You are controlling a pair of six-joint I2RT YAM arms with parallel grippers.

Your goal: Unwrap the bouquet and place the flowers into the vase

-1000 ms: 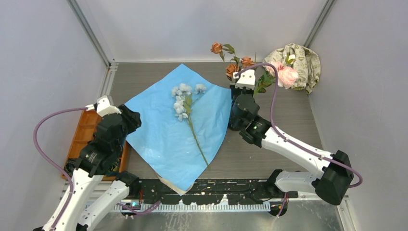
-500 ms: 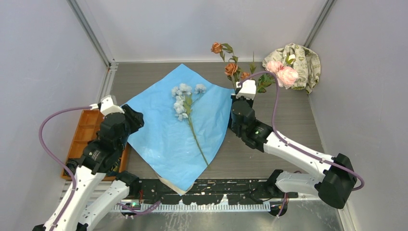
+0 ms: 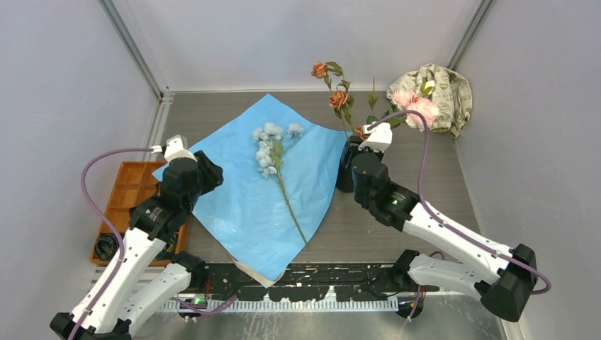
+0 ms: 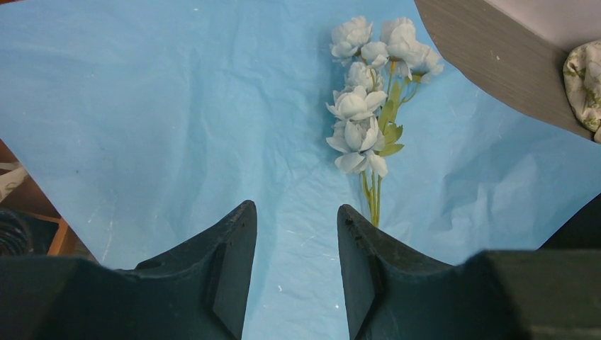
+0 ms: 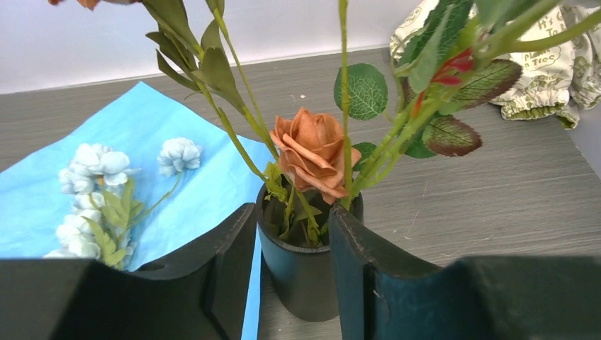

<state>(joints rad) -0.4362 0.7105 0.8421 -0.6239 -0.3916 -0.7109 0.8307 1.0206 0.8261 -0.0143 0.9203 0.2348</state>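
The bouquet's blue paper (image 3: pixel 241 198) lies unwrapped and flat on the table. One pale blue flower stem (image 3: pixel 273 152) rests on it, also seen in the left wrist view (image 4: pixel 361 106). The black vase (image 5: pixel 308 276) stands upright just off the paper's right edge and holds orange-brown roses (image 5: pixel 312 149) and pink roses (image 3: pixel 418 108). My right gripper (image 5: pixel 292 212) is open just in front of the vase, with nothing between its fingers. My left gripper (image 4: pixel 296 209) is open above the paper's left part, short of the pale blue stem. In the top view the right arm partly hides the vase (image 3: pixel 347 166).
A crumpled beige patterned cloth (image 3: pixel 443 88) lies at the back right corner. An orange-brown tray (image 3: pixel 126 195) sits at the left edge beside the left arm. Grey walls enclose the table on three sides.
The right gripper opened, let go of the stems in the vase and drew back toward the near edge. The left arm moved slightly right over the paper's left edge.
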